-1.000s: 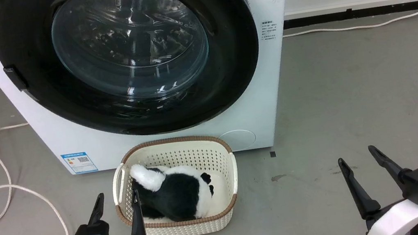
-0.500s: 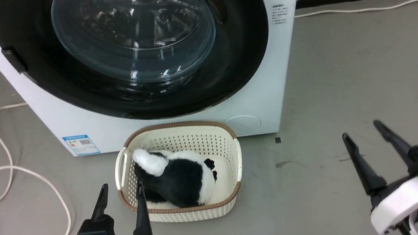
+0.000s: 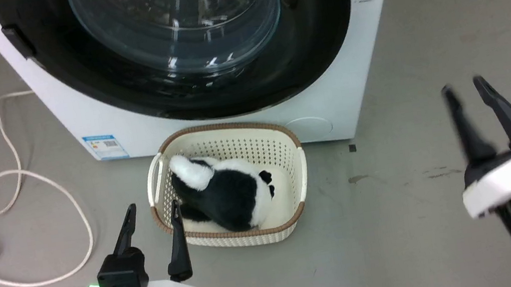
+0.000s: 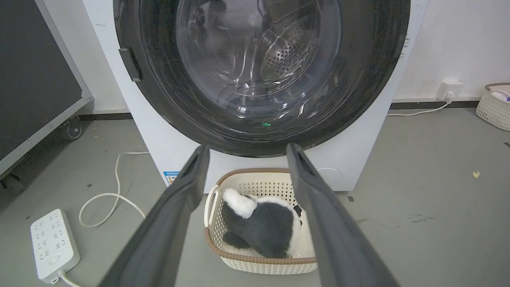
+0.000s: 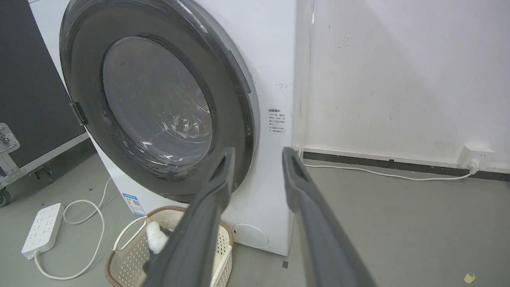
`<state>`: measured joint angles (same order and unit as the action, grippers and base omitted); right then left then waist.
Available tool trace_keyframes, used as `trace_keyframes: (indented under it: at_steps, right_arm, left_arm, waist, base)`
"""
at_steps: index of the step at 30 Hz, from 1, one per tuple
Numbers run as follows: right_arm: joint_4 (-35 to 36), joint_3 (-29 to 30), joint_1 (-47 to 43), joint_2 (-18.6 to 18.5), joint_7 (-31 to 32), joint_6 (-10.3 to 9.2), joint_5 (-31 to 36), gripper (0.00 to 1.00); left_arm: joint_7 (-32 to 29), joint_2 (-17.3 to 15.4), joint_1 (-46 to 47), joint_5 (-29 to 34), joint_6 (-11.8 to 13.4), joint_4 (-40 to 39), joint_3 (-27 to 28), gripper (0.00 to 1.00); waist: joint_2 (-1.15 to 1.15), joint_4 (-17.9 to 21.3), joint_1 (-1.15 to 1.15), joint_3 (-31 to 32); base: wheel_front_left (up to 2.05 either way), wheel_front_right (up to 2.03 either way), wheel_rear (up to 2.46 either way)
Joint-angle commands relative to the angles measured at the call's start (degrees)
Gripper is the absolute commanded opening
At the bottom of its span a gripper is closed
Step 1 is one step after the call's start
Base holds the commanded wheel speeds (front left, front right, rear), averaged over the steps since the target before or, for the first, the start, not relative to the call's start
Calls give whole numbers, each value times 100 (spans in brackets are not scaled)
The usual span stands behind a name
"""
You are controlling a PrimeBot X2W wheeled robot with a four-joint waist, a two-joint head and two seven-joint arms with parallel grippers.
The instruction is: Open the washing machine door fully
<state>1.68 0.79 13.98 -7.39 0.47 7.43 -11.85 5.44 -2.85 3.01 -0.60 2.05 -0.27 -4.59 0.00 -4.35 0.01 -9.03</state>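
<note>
1. Head view: The whole picture has shifted against the earlier frames, so the camera has moved. The washing machine (image 3: 133,136) now sits closer and is cropped higher. The washing machine door (image 3: 177,23) lies against the machine's front. The right gripper (image 3: 461,85) has risen by more than the scene shift accounts for and is motion-blurred. Its fingers are spread and hold nothing. The left gripper (image 3: 153,207) sits low beside the basket (image 3: 243,234), which holds a plush toy (image 3: 228,195). It is also spread and empty.
2. Left wrist view: The left gripper (image 4: 247,148) faces the washing machine door (image 4: 259,59) from well back, jaws wide with nothing between them. The door appears closed.
3. Right wrist view: The right gripper (image 5: 258,153) is parted and empty. It points toward the right-hand edge of the washing machine door (image 5: 159,107), still apart from it. Judgement: the right arm is on approach, opening has not begun, and the whole swing remains to be done.
</note>
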Motion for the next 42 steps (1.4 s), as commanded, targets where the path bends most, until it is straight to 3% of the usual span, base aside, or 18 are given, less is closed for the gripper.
trace_keyframes:
  at_steps: [1, 23, 42]
  right_arm:
    - [-27, 26, 225, -48, 35, 3, -113, 0]
    - [-1265, 990, 2328, 330, 1091, 4, -1465, 0]
    - [-3710, 2650, 4878, 375, 2572, 4, -2001, 0]
  left_arm:
    - [64, -10, 116, 23, 36, -33, -26, 100]
    - [315, -8, 452, -54, 221, -77, -308, 100]
    - [543, -4, 730, -149, 390, -110, -630, 100]
  waist:
    - [0, -63, -1, -77]
    - [0, -541, -1, -707]
    - [0, -1020, -1, -1335]
  base:
    - [0, 0, 0]
    - [0, 0, 0]
    - [0, 0, 0]
